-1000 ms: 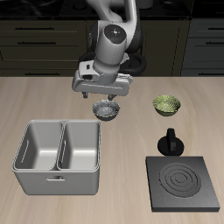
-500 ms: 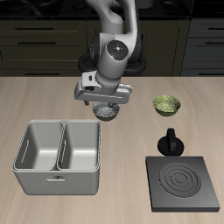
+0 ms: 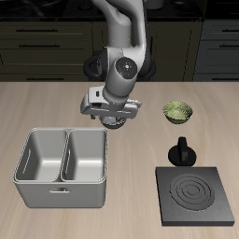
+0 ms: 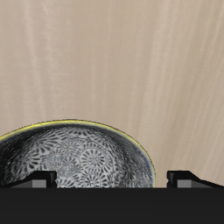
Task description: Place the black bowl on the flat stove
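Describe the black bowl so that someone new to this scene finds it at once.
Start at the grey double-basin tray; just behind its back corner, under the pincer, sits the black bowl. Its inside is grey-white and speckled, unlike the green bowl farther along the table.

Gripper [image 3: 113, 120] descended onto black bowl [image 4: 74, 157], now partly hiding it from exterior view.
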